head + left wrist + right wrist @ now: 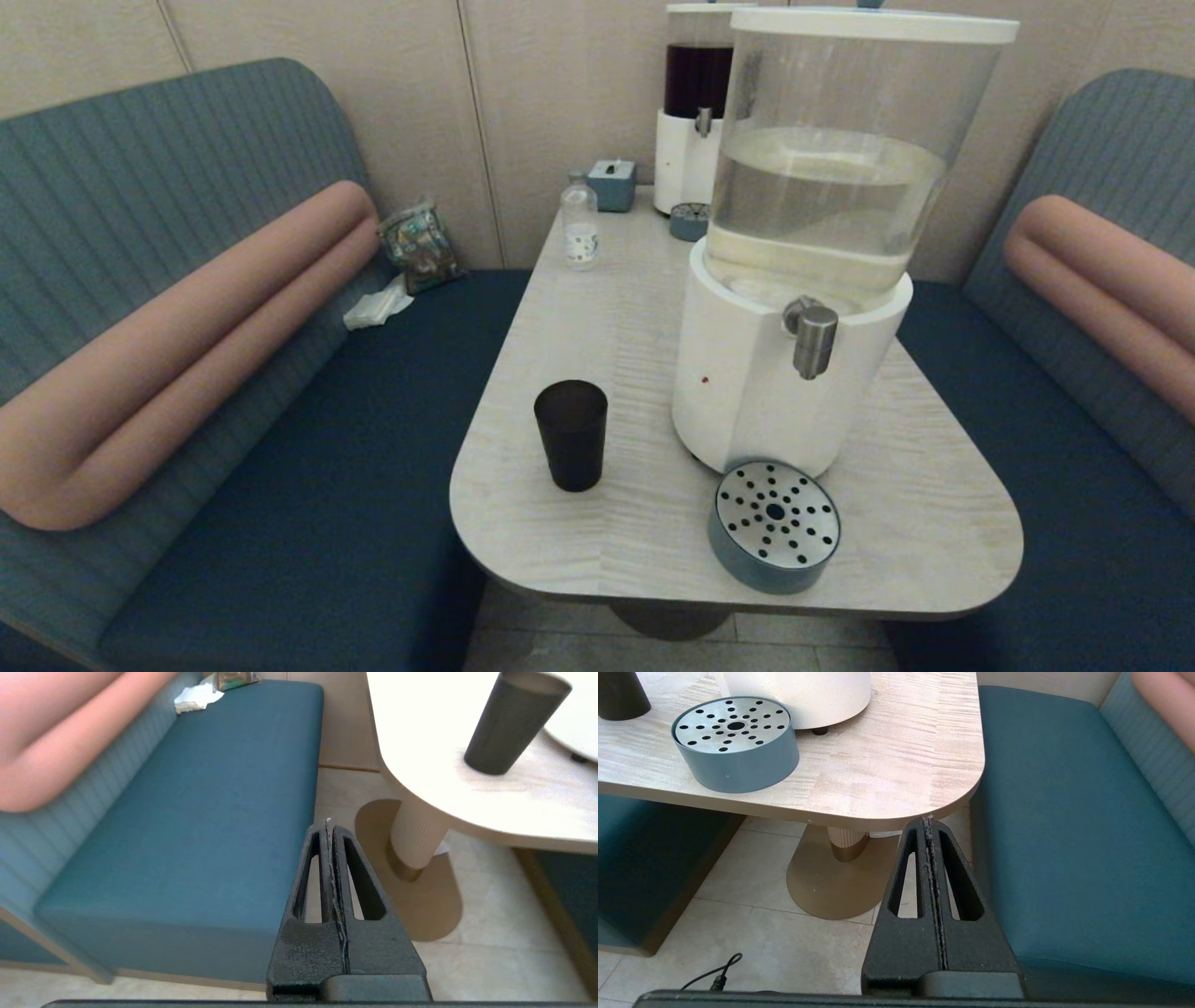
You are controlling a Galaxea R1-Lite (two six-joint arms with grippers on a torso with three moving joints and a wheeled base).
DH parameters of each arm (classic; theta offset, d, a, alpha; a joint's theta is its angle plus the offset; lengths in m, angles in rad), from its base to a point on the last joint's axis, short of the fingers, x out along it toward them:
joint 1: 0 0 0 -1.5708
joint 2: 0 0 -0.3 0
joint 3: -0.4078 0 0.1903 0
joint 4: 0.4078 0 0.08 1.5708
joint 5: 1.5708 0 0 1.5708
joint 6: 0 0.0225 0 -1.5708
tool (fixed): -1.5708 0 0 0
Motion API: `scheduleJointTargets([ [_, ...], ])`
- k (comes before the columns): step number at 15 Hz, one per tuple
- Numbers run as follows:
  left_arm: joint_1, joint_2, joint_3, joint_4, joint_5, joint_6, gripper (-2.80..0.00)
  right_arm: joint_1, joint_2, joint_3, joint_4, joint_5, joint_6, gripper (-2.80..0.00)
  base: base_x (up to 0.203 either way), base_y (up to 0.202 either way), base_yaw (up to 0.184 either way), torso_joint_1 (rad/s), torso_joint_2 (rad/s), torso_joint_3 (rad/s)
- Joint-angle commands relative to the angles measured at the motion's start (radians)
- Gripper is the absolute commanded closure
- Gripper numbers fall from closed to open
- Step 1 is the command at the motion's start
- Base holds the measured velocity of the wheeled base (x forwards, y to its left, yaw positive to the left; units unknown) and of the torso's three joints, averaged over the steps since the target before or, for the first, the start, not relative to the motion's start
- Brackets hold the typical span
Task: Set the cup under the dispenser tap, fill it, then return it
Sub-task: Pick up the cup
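Observation:
The dark tapered cup [570, 434] stands upright on the pale wood table [616, 317], left of the large dispenser [803, 280]; its side also shows in the left wrist view [514, 721]. The steel tap [814, 341] juts from the dispenser's white base, above a round perforated drip tray [775, 525]. Neither arm shows in the head view. My left gripper [328, 823] hangs shut and empty below the table's left edge, over the floor beside the bench. My right gripper [928, 821] is shut and empty below the table's near right corner.
A smaller dispenser with dark red liquid [695, 103] stands at the back with its own drip tray [689, 221], a small clear bottle [580, 224] and a blue-grey box [612, 183]. Teal benches [308, 467] flank the table. A cable [714, 977] lies on the floor.

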Motion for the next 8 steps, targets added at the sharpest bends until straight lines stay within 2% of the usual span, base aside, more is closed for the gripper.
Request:
scheduleJointTargets([
  [1,0.0,-0.004,0.002,-0.008,0.003,-0.014,0.0,0.0,0.0,0.0,-0.001,0.001,0.0,0.0,0.0,0.0,0.0,0.0,0.0,0.0],
  [3,0.0,-0.004,0.002,-0.009,0.003,-0.021,0.0,0.0,0.0,0.0,-0.001,0.001,-0.001,0.0,0.0,0.0,0.0,0.0,0.0,0.0],
  [6,0.0,-0.003,-0.006,-0.006,0.001,0.003,0.0,0.0,0.0,0.0,-0.001,0.001,-0.001,0.0,0.0,0.0,0.0,0.0,0.0,0.0],
  [8,0.0,0.021,-0.087,0.016,-0.02,0.006,0.0,0.0,0.0,0.0,-0.001,0.001,0.001,0.0,0.0,0.0,0.0,0.0,0.0,0.0],
])
